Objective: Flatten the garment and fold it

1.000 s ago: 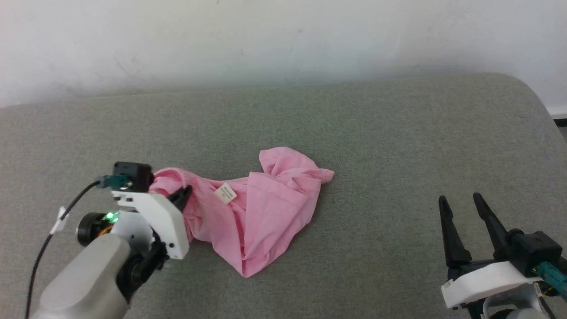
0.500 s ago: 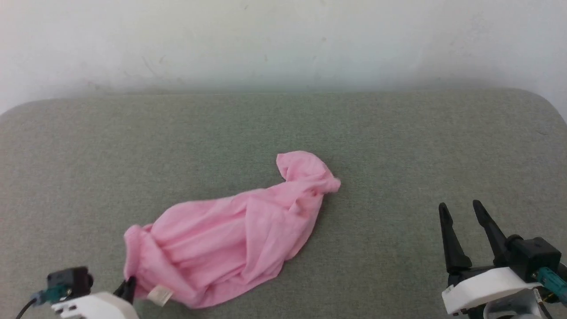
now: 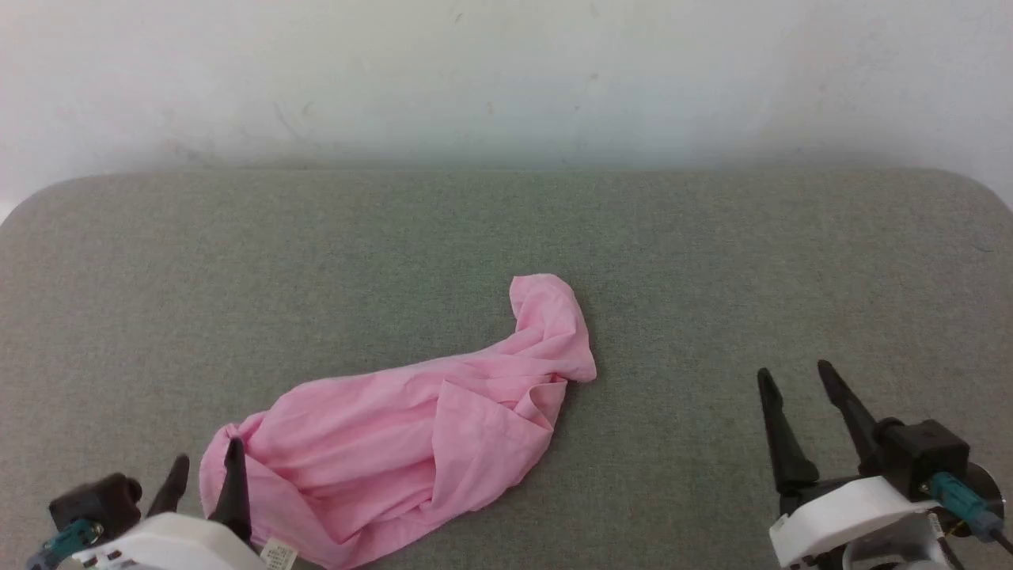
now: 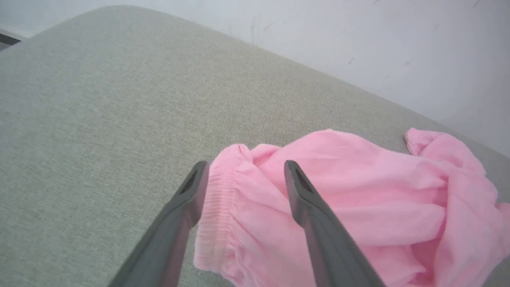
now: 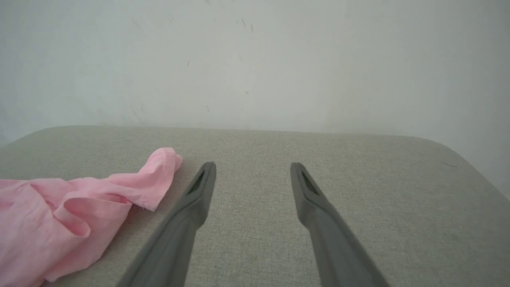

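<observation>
The left pincer (image 3: 206, 479) stands wide open and holds nothing. In the left wrist view (image 4: 245, 171) its two dark fingers stand on either side of the gathered elastic hem of the pink garment (image 4: 358, 191). I cannot tell if the tips really touch the cloth. The right pincer (image 3: 795, 372) is also open and empty, and it hovers over the bare grey worktop (image 3: 475, 237), well apart from the cloth. Its own view (image 5: 253, 165) shows the whole right end of the garment (image 5: 59, 215) at the left. The garment (image 3: 411, 443) lies on the worktop as a long wrinkled bundle, from the near left corner towards the middle, with one flap doubled over and the far end twisted. A small white label (image 3: 277, 554) shows at its near edge, beside the left pincer. In my judgement the task is only at its beginning: the cloth is pulled a little longer but not flat, no layer is spread out, and no fold is made. The spreading and all the folding remain to do.
</observation>
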You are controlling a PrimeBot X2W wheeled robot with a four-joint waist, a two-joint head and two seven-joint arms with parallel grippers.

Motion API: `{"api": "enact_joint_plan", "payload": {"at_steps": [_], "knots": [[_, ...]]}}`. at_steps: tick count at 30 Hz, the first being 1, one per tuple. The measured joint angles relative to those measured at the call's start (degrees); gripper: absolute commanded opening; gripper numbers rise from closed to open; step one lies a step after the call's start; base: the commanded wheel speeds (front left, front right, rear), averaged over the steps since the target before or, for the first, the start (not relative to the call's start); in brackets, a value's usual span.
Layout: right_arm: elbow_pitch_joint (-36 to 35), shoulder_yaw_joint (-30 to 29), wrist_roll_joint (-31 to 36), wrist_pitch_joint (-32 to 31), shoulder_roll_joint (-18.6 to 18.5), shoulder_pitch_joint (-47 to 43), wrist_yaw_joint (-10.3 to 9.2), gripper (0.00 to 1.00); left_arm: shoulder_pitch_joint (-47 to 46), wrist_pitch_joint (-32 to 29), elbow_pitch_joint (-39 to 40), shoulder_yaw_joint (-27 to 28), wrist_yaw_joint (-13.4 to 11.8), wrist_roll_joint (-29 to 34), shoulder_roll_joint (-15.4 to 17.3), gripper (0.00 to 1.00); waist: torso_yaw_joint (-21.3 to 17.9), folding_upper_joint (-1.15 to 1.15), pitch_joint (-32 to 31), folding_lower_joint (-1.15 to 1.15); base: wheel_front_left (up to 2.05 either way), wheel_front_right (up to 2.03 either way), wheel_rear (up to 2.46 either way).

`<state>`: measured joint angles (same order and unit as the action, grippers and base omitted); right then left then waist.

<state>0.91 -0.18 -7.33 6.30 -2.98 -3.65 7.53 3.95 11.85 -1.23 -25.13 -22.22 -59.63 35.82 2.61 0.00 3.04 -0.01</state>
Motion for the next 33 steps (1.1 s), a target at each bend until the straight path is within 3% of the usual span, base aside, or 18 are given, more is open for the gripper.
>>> {"api": "enact_joint_plan", "payload": {"at_steps": [7, 12, 16, 23, 32, 33], "knots": [[0.75, 6.32, 0.79, -2.36, -0.02, 0.36, 0.00, 1.00, -2.89, 2.88, 3.93, 4.61, 2.97, 13.25, -5.55, 1.00, 0.56, 0.00, -0.51, 0.00, 0.00, 0.00, 0.00], [4.27, 14.32, -0.08, -6.41, 0.00, 2.92, 0.00, 1.00, -2.60, 2.88, 4.17, 8.94, 5.66, 25.58, -11.13, 1.00, 0.94, 0.00, -1.01, 0.00, 0.00, 0.00, 0.00], [8.53, 21.56, -2.55, -11.21, -0.13, 6.10, 0.00, 1.00, -0.83, 2.88, 3.64, 10.89, 7.59, 32.49, -13.76, 1.00, 1.61, 0.00, -1.37, 0.00, 0.00, 0.00, 0.00], [16.44, 32.39, -9.17, -17.45, -1.36, 16.11, 0.00, 1.00, 0.41, 2.89, 1.63, 11.60, 11.16, 38.19, -16.30, 1.00, 3.84, 0.00, -1.17, 0.01, 0.00, 0.00, 0.00], [29.84, 36.60, -13.60, -21.76, -0.99, 26.83, 0.00, 1.00, 0.04, 2.88, -0.49, 13.28, 14.07, 40.18, -19.78, 1.00, 7.27, 0.00, 0.10, 0.01, 0.00, 0.00, 0.00], [30.74, 37.34, -14.81, -22.40, -0.82, 27.04, 0.00, 0.50, 0.04, 2.88, -0.73, 13.57, 14.25, 40.27, -20.08, 1.00, 7.54, 0.00, 0.16, 0.01, 0.00, 0.00, 0.00]]}}
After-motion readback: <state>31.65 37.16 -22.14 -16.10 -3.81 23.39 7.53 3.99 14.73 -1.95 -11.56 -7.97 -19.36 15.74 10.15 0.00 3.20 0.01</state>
